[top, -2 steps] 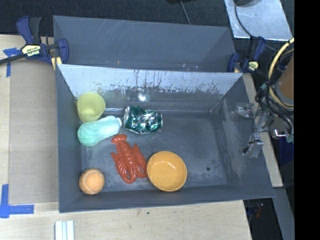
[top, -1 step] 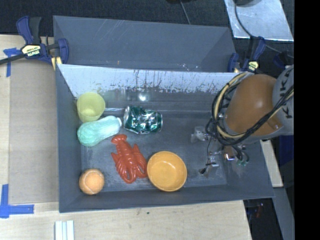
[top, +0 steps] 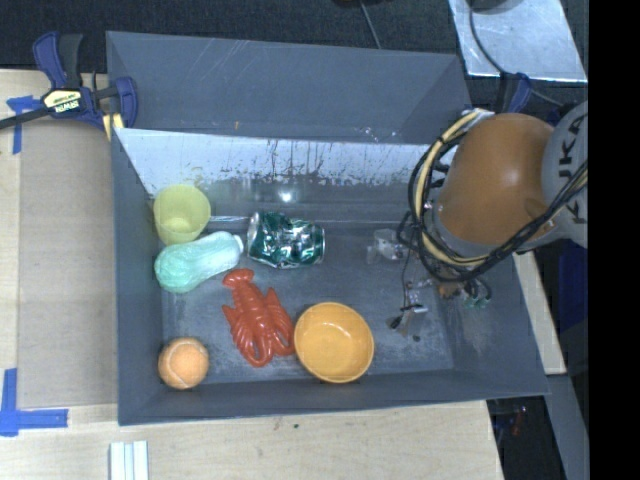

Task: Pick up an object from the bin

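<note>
My gripper (top: 411, 315) hangs low over the bin floor at the right, below the arm's orange cover. Nothing shows in it. The nearest thing is an orange bowl (top: 334, 341), standing upright just to its left near the front wall, apart from it. A small pale greyish thing (top: 386, 247) lies on the floor just behind the gripper. Further left, a red toy lobster (top: 256, 319) lies against the bowl's left side.
A crumpled green and silver can (top: 286, 240) lies mid-bin. At the left are a yellow-green cup (top: 181, 213), a mint-green oblong toy (top: 197, 262) and an orange ball (top: 184, 363) in the front left corner. Bare floor lies around the gripper at the right.
</note>
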### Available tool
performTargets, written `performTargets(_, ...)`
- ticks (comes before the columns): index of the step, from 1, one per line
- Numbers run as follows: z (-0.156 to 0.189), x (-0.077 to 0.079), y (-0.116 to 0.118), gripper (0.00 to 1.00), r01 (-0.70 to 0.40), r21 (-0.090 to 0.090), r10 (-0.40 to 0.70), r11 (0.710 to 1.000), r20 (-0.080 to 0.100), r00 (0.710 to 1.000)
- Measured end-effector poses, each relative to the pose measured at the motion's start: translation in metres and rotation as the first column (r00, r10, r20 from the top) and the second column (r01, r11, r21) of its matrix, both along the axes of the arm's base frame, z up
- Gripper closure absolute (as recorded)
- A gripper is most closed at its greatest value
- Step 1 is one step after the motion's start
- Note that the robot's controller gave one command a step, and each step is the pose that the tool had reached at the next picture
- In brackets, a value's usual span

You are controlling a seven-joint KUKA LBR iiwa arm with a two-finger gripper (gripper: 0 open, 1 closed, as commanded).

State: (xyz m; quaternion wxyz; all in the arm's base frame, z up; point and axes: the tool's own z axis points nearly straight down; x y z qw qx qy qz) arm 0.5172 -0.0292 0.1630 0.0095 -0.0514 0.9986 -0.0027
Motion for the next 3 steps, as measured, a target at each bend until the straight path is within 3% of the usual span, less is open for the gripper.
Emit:
performTargets(1,-0.063,-0.034,0.05,0.0,-0.062,0.004,0.062,0.998,-0.013,0.998)
performTargets(2,-0.093,-0.013,0.078,0.0,-0.254,-0.008,0.254,0.967,0.005,0.967)
performTargets(3,-0.092,-0.011,0.102,1.0,-0.405,-0.001,0.405,0.914,-0.004,0.914)
